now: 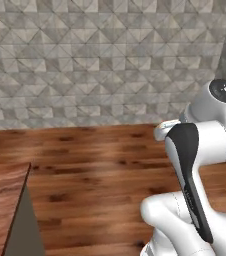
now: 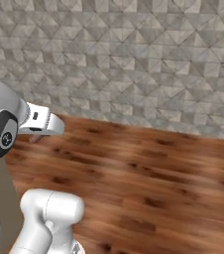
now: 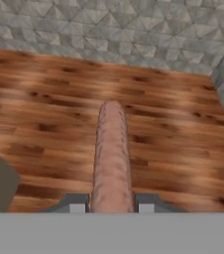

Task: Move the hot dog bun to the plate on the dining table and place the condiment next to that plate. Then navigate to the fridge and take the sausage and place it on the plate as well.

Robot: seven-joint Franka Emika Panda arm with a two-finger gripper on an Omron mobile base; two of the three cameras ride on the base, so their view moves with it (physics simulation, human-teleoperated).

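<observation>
While the arm (image 1: 205,165) is rising at the lower right of the left base view, the gripper (image 3: 111,206) is sitting at the bottom centre of the hand view, its two dark fingers (image 3: 74,203) closed tightly on the sausage (image 3: 111,158). The sausage is standing between them and stretching up toward the middle of that frame, over the wooden floor (image 3: 49,99). A grey tiled wall (image 3: 109,25) is running along the top of the frame. In the left base view, a wooden table corner (image 1: 2,200) is showing at the lower left.
</observation>
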